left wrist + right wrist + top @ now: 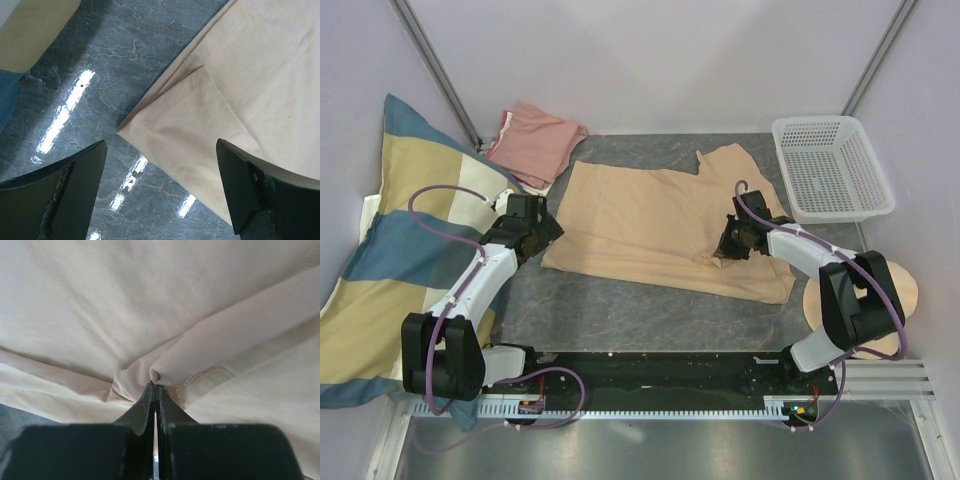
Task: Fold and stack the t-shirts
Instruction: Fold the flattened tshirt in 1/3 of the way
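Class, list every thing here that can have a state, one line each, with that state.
tan t-shirt: spread flat on the table, one fold pinched.
pink t-shirt: loosely folded, at the far left corner.
basket: upright, empty.
pillow: lying at the left edge.
left gripper: open, above the tan t-shirt's corner.
right gripper: shut on a fold of the tan t-shirt.

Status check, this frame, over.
Left pincer open over tan t-shirt corner. Right pincer shut on its fold. Pink t-shirt folded, far left. Nothing in the way.
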Controlling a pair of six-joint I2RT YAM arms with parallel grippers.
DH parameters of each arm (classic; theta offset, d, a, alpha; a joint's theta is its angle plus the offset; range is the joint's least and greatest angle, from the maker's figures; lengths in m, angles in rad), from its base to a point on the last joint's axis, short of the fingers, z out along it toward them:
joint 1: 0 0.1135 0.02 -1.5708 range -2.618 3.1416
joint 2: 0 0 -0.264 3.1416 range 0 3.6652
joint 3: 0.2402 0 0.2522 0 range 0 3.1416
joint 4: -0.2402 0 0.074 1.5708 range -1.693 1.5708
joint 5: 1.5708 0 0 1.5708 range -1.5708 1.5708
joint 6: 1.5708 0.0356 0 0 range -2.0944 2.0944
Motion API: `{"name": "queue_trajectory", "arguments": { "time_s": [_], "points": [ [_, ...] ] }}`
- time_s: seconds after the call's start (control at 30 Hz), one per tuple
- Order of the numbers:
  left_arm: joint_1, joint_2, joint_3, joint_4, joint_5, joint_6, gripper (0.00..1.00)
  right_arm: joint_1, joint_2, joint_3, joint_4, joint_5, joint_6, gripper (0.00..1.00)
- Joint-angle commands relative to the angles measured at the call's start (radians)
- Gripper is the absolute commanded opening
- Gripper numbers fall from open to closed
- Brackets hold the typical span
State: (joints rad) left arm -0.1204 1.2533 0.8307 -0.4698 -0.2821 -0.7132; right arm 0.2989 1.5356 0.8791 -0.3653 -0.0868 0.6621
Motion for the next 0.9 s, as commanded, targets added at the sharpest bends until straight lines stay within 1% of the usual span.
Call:
{"name": "queue_trajectory", "arguments": {
  "time_s": [0.0, 0.4, 0.53, 0.63, 0.73, 0.77, 0.83, 0.87],
  "points": [
    [-0.004, -0.023, -0.001, 0.017, -0.006, 0.040, 0.98, 0.017, 0.050, 0.061, 0.046, -0.016, 0.004, 0.00],
    [-0.004, -0.017, 0.004, 0.014, 0.000, 0.043, 0.98, 0.017, 0.150, 0.162, 0.054, 0.007, -0.012, 0.00],
    [-0.004, -0.011, -0.001, 0.014, 0.000, 0.044, 0.98, 0.016, 0.175, 0.199, 0.048, 0.010, -0.019, 0.01],
    [-0.004, -0.009, -0.005, 0.014, 0.000, 0.046, 0.98, 0.016, 0.201, 0.231, 0.042, 0.018, -0.030, 0.04],
    [-0.004, -0.006, -0.007, 0.014, 0.000, 0.047, 0.98, 0.016, 0.227, 0.265, 0.032, 0.025, -0.042, 0.16],
    [-0.004, -0.005, -0.005, 0.014, 0.000, 0.047, 0.98, 0.016, 0.233, 0.282, 0.032, 0.032, -0.047, 0.23],
    [-0.004, -0.003, -0.007, 0.014, 0.001, 0.047, 0.98, 0.017, 0.250, 0.302, 0.032, 0.044, -0.059, 0.29],
    [-0.004, -0.003, -0.007, 0.014, 0.003, 0.047, 0.98, 0.016, 0.258, 0.326, 0.032, 0.045, -0.065, 0.35]
  ]
}}
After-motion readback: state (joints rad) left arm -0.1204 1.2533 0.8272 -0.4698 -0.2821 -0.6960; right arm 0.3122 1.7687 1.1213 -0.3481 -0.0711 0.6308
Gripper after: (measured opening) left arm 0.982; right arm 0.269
